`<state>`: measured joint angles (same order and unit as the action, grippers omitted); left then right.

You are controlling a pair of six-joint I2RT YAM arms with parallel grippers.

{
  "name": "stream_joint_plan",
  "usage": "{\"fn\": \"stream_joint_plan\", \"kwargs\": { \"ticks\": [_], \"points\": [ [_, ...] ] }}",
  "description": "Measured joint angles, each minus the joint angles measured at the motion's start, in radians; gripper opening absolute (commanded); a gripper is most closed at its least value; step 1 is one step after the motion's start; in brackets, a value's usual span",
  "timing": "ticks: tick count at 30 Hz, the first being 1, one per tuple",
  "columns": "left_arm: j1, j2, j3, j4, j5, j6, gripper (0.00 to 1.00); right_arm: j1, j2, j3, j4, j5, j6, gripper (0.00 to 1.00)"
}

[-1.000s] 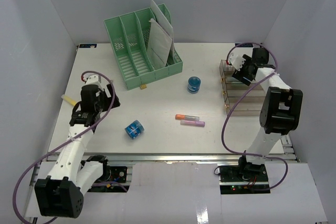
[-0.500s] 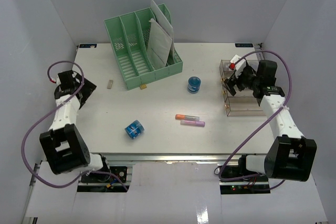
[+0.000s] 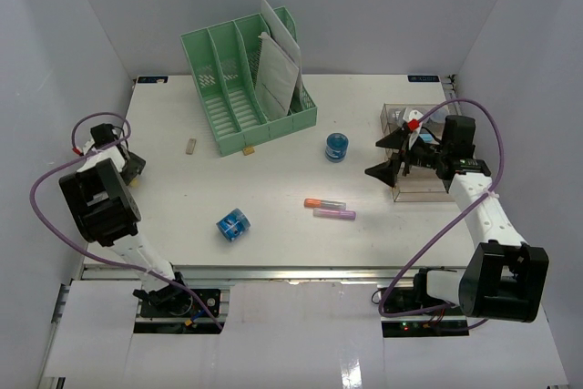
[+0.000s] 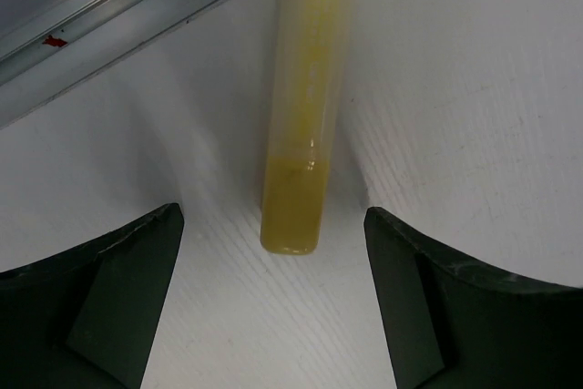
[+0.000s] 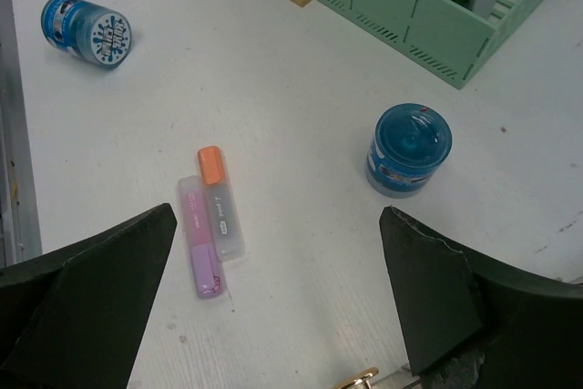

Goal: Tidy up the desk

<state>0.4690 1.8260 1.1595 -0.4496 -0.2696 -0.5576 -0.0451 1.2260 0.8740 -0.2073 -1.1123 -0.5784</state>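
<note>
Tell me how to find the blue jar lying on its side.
Start at the green file rack at the back of the desk and come forward. Left of the two pens lies the blue jar, tipped on its side; the other blue jar stands upright near the rack.

The left arm [image 3: 100, 211] and the right arm [image 3: 483, 216] are made of white rounded links with big black blocks at the joints. A thin purple cable runs along each one in loose loops, the left cable [image 3: 36, 198] and the right cable [image 3: 421, 252]. The fingers [image 4: 109, 316] of the left gripper [image 4: 273, 214] are dark, nearly black and matt, with smooth curved edges. Those of the right gripper [image 5: 278, 216] look the same. A small red part [image 3: 413, 124] sits near the right wrist.
</note>
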Motion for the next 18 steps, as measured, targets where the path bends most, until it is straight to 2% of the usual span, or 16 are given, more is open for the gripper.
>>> {"fn": "stream_joint_plan", "kwargs": {
  "ticks": [2,5,7,8,9,15,18],
  "points": [
    [0.0,0.032,0.034,-0.009,-0.009,0.013,0.83,0.001,-0.005,-0.007,-0.003,-0.004,0.002,1.0],
    [-0.002,0.082,0.092,-0.018,-0.017,0.033,0.63,0.001,-0.012,-0.007,-0.002,-0.006,0.004,1.0],
    [-0.002,0.098,0.112,-0.019,-0.025,0.043,0.37,0.001,-0.018,-0.01,0.0,-0.007,0.005,1.0],
    [-0.002,0.103,0.118,-0.02,-0.028,0.047,0.35,0.001,-0.022,-0.015,0.002,-0.008,0.008,1.0],
    [-0.001,0.107,0.121,-0.018,-0.03,0.049,0.25,0.001,-0.025,-0.02,0.002,-0.01,0.01,1.0],
    [-0.001,0.108,0.122,-0.012,-0.024,0.044,0.06,0.005,-0.027,-0.034,0.001,-0.014,0.023,0.95],
    [0.003,0.082,0.094,0.003,0.021,0.033,0.04,0.06,-0.032,-0.035,-0.007,0.038,0.016,0.94]
  ]
}}
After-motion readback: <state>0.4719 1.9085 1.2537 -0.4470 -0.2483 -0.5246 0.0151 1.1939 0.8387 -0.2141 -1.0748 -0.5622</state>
